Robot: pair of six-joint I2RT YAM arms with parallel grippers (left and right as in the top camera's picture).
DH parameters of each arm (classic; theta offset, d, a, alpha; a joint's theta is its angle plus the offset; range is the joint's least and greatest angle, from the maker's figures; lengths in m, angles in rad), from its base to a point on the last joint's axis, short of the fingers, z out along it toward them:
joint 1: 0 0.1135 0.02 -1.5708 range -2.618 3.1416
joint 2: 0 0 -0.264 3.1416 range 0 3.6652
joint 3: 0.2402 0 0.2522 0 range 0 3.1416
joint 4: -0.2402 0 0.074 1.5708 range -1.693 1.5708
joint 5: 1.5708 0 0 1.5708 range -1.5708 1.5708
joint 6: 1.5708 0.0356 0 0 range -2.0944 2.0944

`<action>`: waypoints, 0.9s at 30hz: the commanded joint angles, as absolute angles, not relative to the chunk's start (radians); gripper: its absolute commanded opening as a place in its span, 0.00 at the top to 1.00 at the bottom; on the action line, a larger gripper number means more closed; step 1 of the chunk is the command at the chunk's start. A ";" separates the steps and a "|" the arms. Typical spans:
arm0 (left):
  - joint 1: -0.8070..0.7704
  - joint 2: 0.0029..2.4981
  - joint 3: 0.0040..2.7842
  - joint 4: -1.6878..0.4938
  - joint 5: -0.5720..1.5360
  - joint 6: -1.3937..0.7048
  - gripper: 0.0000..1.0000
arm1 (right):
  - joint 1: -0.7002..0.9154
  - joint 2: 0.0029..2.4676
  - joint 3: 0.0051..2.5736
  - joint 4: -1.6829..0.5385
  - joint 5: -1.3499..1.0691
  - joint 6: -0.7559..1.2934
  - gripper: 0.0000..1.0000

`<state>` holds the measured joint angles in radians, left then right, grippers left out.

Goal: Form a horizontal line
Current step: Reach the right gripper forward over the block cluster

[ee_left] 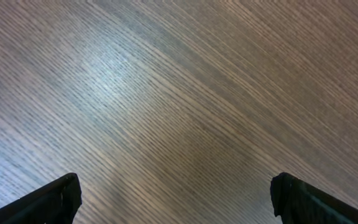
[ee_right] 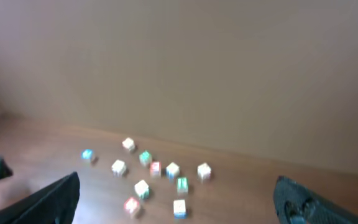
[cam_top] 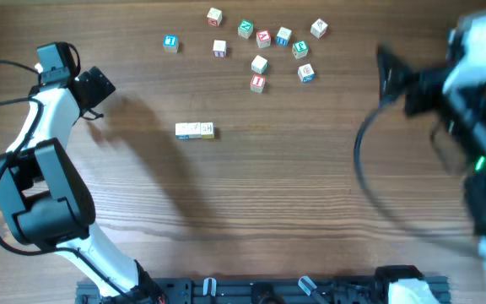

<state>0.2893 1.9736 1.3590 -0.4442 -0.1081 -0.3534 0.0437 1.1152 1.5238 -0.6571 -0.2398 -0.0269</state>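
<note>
Horizontal line [cam_top: 195, 129] (three cubes touching) — loose cubes [cam_top: 259, 64] apart; left gripper [ee_left: 176, 186], right gripper [ee_right: 177, 186] spread wide.

Left hand [ee_left: 179, 208] spread wide, holding nothing; right hand [ee_right: 178, 202] likewise, blurred overhead.

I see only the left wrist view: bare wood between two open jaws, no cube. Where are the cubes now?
Observer: A short row of cubes lies mid-table, to the right of your jaws and apart from them. It seems to be three cubes, touching side by side.
Operator: Where are the others?
Observer: Eleven loose cubes lie scattered beyond the row, nearer the far edge.
Operator: Does the right arm hold one?
Observer: No. The right arm is blurred at the right side, and its wrist view shows its jaws open with nothing between them.
</note>
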 commanded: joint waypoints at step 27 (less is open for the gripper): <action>0.292 1.980 1.359 -0.445 -0.118 -0.348 0.00 | 0.311 2.422 2.200 -0.744 -0.155 0.270 0.30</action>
<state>0.2893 1.9736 1.3590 -0.4442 -0.1078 -0.3534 0.2596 2.3558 2.1834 -0.7559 -0.2489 0.2211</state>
